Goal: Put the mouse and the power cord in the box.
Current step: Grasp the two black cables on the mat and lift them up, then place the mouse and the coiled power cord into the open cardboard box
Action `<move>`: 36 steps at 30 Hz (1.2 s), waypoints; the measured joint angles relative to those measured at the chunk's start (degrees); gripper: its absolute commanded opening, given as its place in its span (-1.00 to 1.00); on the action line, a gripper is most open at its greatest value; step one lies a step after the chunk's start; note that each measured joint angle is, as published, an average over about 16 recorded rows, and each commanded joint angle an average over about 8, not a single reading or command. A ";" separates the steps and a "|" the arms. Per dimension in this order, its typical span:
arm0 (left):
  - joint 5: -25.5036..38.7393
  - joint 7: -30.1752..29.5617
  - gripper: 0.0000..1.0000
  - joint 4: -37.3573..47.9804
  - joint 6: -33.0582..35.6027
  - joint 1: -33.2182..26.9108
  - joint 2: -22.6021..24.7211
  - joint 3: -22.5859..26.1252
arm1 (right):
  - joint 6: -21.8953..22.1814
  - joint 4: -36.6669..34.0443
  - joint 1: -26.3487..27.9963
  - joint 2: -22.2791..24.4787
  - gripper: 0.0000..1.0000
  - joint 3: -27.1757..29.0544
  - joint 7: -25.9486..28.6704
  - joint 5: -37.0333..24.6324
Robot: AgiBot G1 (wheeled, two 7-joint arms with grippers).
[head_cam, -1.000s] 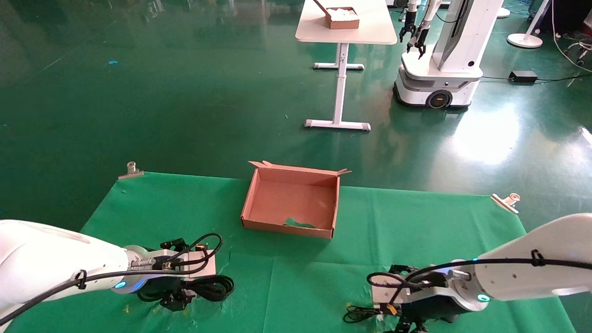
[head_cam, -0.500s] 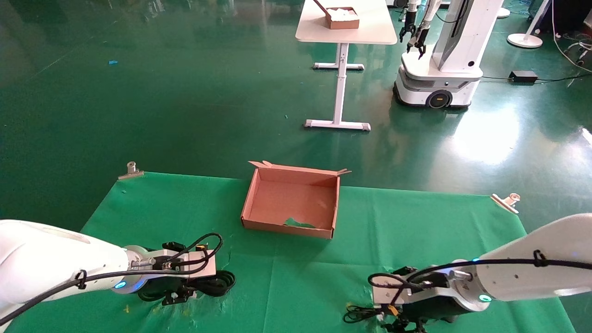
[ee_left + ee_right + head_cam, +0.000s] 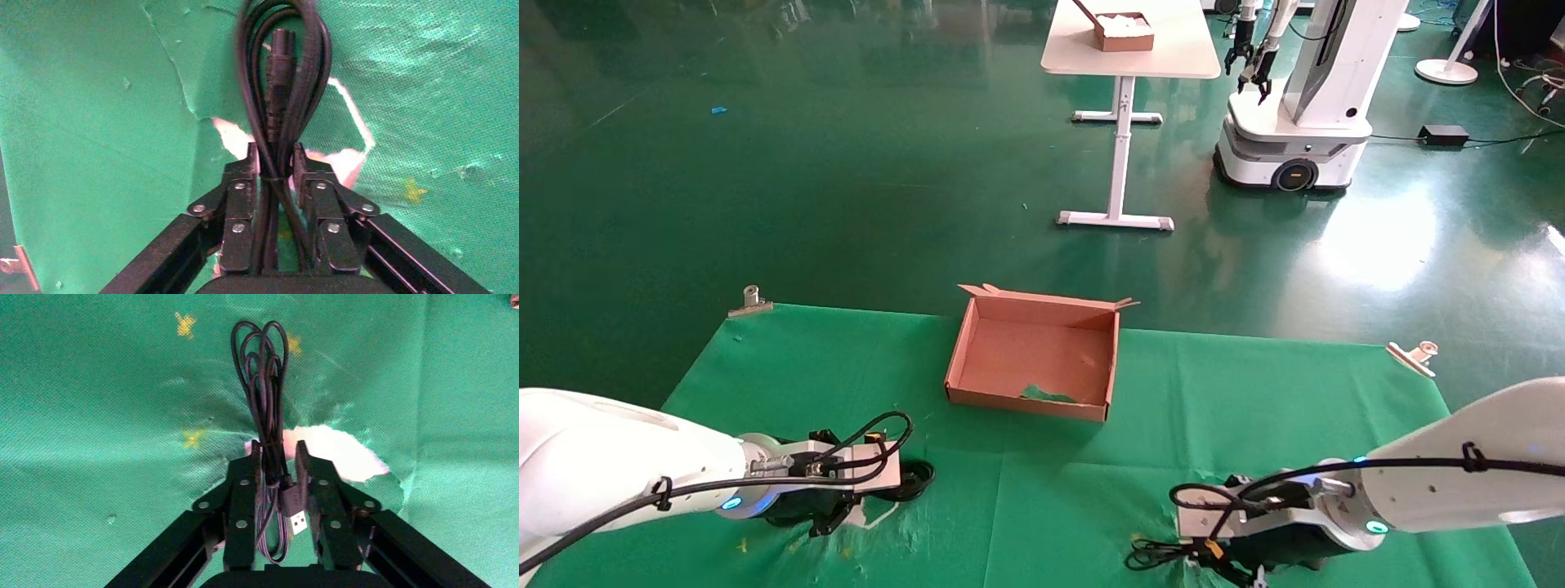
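Step in hand: grasp phase, both arms low on the desk; nothing in the box (image 3: 1032,355) yet.
Left gripper (image 3: 273,160): at about 8 o'clock from the box, pinched narrow round the looped power cord (image 3: 283,73); the coil's plug end shows beyond the fingertips. Adapter brick not visible.
Right gripper (image 3: 275,454): at about 5 o'clock from the box, closed narrow on the bundled thin mouse cable (image 3: 262,361), USB plug just beside one finger. The mouse body itself is hidden; cannot tell where it lies.
Box: at 12 o'clock on the desk, open, upright, bottom torn near the front wall, well apart from both grippers.
Next move (judgement): lift each bundle clear, carry inward over the low walls, release inside. Trailing loops, the brick and the mouse may drag or snag on the cloth.
Surface: green cloth (image 3: 1042,490), clipped at the far corners, wrinkled, torn to white under both grippers.
Room: glossy green floor, a white table (image 3: 1130,49) carrying a smaller brown box, another white robot (image 3: 1295,106) at 1 o'clock.
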 measured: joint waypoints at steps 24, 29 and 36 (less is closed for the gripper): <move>-4.80 1.17 -1.00 -2.02 1.68 -3.19 -1.92 -2.52 | -0.48 3.14 2.77 3.98 -1.00 2.49 1.84 1.32; -8.97 1.58 -1.00 -3.60 2.41 -6.24 -1.81 -4.71 | -0.60 5.59 4.90 6.52 -1.00 4.13 3.81 1.62; -11.86 2.45 -1.00 -4.26 -0.21 -9.46 2.29 -6.33 | -0.43 7.94 7.74 8.93 -1.00 5.96 6.43 1.51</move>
